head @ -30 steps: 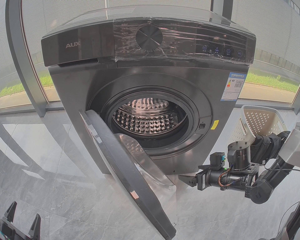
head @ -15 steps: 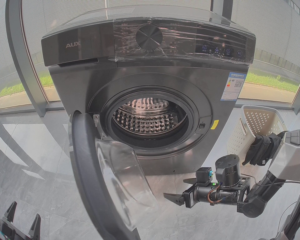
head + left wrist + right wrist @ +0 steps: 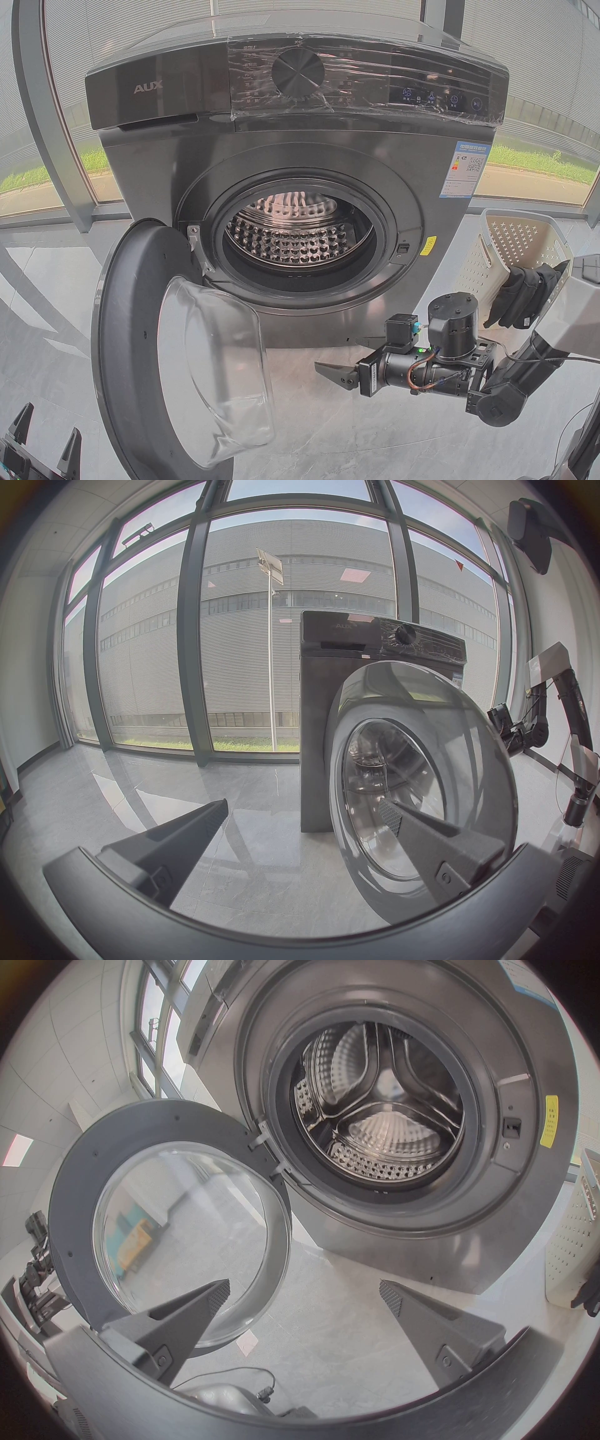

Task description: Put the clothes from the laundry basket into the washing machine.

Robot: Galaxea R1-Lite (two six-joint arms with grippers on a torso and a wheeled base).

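**Door swung wide; both grippers empty**

Right gripper [image 3: 347, 369]: fingers spread, holding nothing. It sits low over the floor [image 3: 387, 437], in front of the washing machine [image 3: 300, 150] and to the right of its door [image 3: 125, 325].

Left gripper [image 3: 49, 431]: also spread and empty, at the near left, well apart from the machine.

Clothes [image 3: 522, 297]: a dark bundle draped over the rim of the laundry basket [image 3: 531, 228]. The basket stands on the floor just right of the machine, beyond the right arm.

Drum [image 3: 294, 231]: dimpled metal, lit from inside.

Room: glossy grey marbled floor. Tall windows [image 3: 37, 94] lie behind the machine, with grass and a grey building outside.

Change: a second ago the door stood edge-on toward the head camera. It has since swung far left, with its glass bowl facing right. The right gripper has come left.

Views: the right wrist camera looks straight into the drum and shows its raised ribs. The left wrist camera sees the door's outer face from the left, with the right arm beyond it.
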